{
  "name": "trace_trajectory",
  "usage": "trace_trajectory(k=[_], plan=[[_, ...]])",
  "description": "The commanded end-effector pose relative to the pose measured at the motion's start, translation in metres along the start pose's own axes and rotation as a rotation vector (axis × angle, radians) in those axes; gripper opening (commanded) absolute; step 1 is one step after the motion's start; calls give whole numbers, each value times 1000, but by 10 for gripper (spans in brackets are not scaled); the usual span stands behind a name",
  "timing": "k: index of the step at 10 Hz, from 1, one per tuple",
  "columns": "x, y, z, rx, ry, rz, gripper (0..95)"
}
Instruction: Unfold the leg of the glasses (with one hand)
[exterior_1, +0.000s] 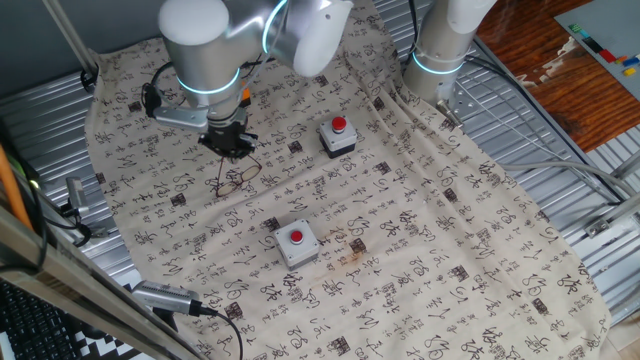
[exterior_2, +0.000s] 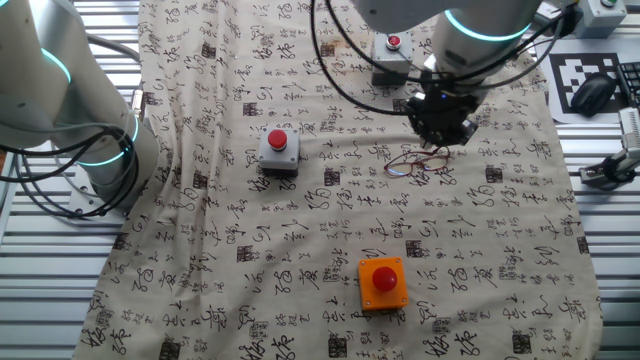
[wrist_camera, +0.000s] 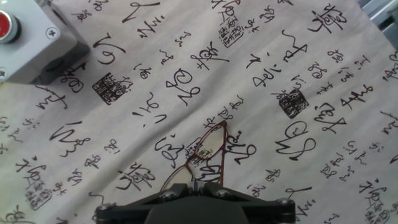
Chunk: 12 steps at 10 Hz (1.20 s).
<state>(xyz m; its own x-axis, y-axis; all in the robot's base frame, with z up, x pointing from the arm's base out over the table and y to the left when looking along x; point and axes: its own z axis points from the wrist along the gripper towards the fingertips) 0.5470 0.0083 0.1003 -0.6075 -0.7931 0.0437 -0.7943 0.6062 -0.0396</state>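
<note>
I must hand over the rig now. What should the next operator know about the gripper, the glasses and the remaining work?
Gripper: low over the glasses, right at their frame; it is shut.
Glasses: flat on the printed cloth, off to one side of the two grey button boxes; in the hand view they lie just ahead of the fingers.
Done: the approach.
Left: whether a leg is already unfolded is unclear; check, then swing it out.

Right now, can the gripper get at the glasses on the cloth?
Probably yes. The gripper hangs right over the glasses, which lie flat on the printed cloth. Nothing sits between them, and both grey button boxes stand well aside.
</note>
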Motion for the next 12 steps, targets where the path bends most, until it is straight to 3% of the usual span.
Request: trace_trajectory(k=[1, 12], plan=[[1, -8, 5, 11, -10, -24, 0], [-17, -28, -2, 23, -4, -63, 0]])
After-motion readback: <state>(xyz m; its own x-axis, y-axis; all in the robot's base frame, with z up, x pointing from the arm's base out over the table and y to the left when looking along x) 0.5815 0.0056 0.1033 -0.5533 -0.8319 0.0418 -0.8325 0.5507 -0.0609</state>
